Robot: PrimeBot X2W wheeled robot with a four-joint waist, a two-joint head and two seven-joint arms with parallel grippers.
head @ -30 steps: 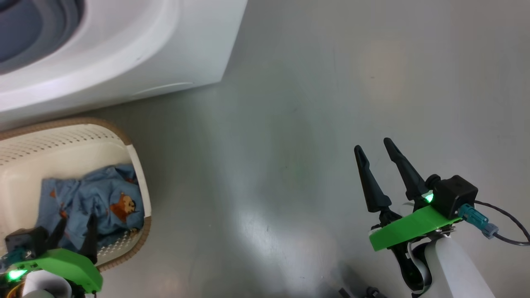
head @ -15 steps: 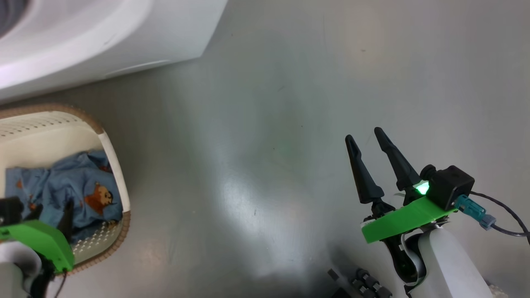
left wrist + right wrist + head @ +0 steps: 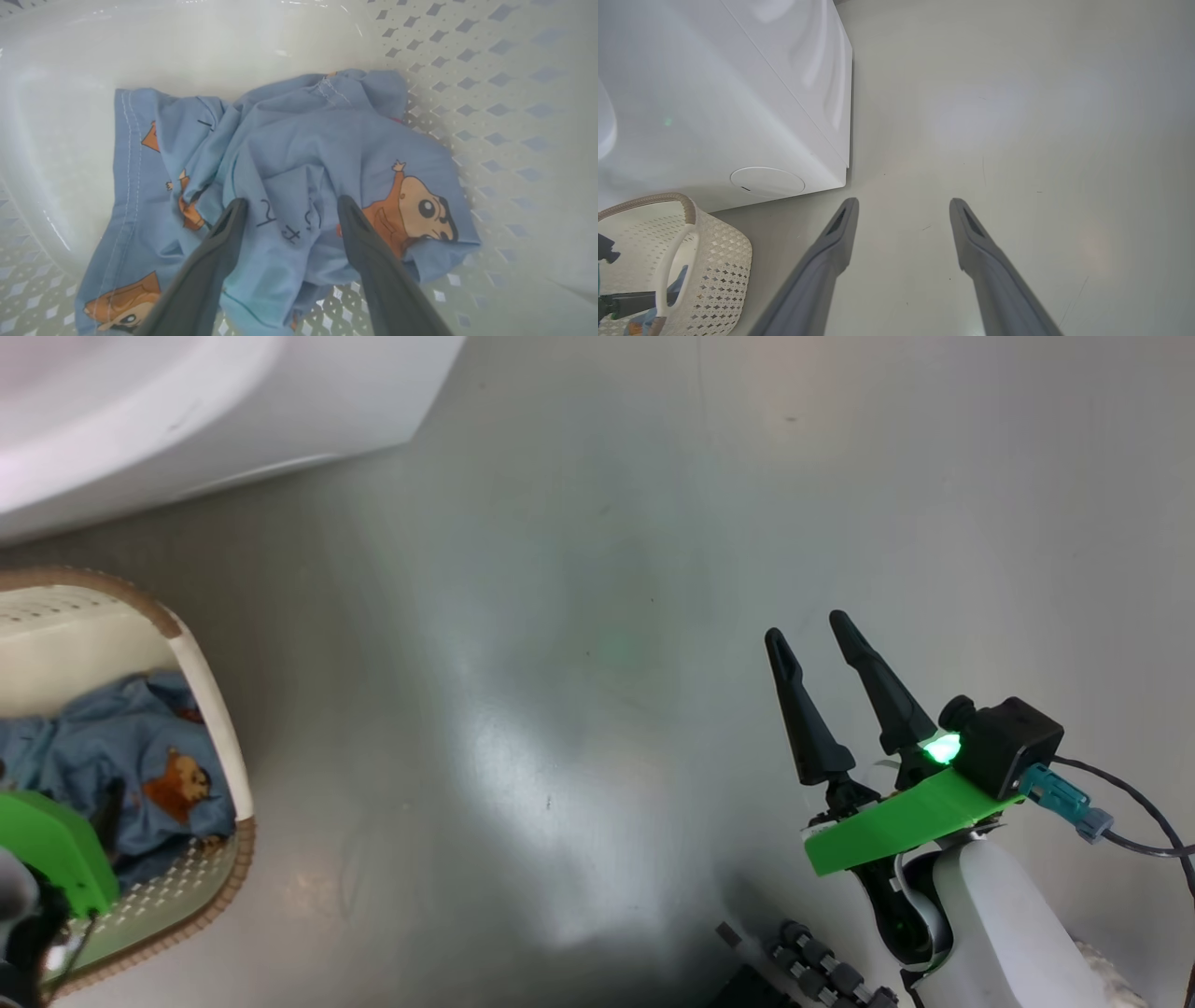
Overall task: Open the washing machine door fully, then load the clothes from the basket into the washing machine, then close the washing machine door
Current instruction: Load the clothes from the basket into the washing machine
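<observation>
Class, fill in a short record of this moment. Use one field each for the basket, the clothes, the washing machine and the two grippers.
basket: cream, perforated, brown rim; on the floor in front of the washing machine
clothes: light-blue bear-print fabric, crumpled inside the basket
washing machine: white, round cap low on its front
left gripper: open, inside the basket, a fold of the clothes between its fingers; contact unclear
right gripper: open, holding nothing, over bare floor

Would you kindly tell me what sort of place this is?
Probably a laundry area, or a room set up as one: a white washing machine on a bare grey floor, and beside it a basket holding blue bear-print clothes.
</observation>
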